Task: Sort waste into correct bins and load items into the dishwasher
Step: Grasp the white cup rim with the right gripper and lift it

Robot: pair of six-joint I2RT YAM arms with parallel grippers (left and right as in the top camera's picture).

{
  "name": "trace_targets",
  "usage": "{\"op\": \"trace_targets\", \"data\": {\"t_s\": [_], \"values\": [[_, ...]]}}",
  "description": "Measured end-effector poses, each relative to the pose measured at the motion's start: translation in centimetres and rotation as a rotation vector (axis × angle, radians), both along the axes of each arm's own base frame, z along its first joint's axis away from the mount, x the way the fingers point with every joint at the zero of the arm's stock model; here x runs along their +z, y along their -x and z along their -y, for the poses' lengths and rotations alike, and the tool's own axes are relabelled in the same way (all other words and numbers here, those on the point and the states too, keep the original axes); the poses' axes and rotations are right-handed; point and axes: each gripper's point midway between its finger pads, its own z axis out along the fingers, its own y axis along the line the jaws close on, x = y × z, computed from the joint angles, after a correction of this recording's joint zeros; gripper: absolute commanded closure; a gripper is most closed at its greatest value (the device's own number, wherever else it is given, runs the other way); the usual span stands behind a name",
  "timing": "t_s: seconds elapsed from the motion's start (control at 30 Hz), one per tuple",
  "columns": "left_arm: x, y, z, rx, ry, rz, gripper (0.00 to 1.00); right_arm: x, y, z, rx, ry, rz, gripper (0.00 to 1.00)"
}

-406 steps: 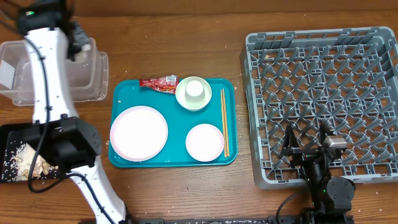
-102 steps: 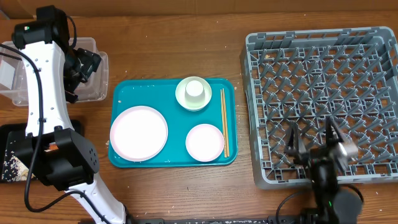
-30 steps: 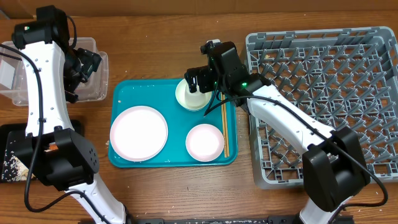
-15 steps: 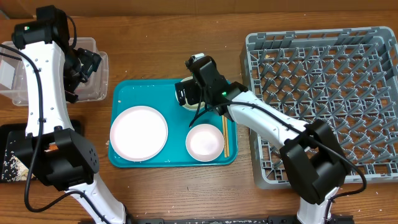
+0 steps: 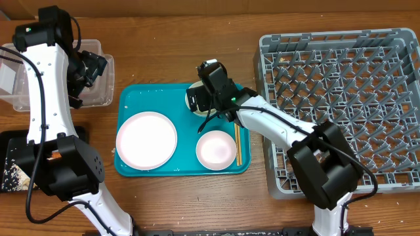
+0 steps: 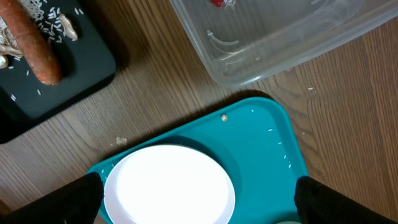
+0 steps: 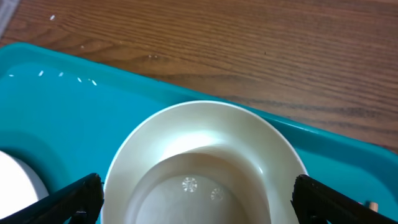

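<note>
Right gripper hangs low over the white bowl, which sits at the back of the teal tray. Its fingers are spread wide, one tip on each side of the bowl's rim; can't tell whether either tip touches it. Seen from overhead, the right arm reaches in from the dish rack side & covers most of the bowl. Also on the teal tray: large plate at front left, smaller plate at front right, & chopsticks lying side by side along the right edge, just beside the smaller plate. The rack stands on the wood table right of the tray, close to it. Left gripper is up by the clear tub, fingers spread wide w/ nothing btwn them. In the left wrist view a red wrapper bit shows inside the tub, at the top edge of the picture. The black tray lies near the tub & carries the orange stick plus pale rice-like scraps. Tub & black tray both sit left of the teal tray, apart from it, w/ bare wood btwn them.
</note>
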Motion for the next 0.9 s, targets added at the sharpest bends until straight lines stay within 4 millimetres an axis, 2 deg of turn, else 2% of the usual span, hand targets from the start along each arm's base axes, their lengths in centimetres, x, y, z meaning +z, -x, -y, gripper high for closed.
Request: {"op": "trace_targets", "data": {"t_s": [0.13, 0.8, 0.9], "values": [[0.00, 0.00, 0.00, 0.000, 0.000, 0.000, 0.00, -0.07, -0.05, 0.06, -0.004, 0.002, 0.001, 0.18], [0.00, 0.00, 0.00, 0.000, 0.000, 0.000, 0.00, -0.68, 0.54, 0.57, -0.024, 0.016, -0.038, 0.18], [0.00, 0.00, 0.00, 0.000, 0.000, 0.000, 0.00, -0.72, 0.59, 0.60, -0.025, 0.017, -0.040, 0.27]]}}
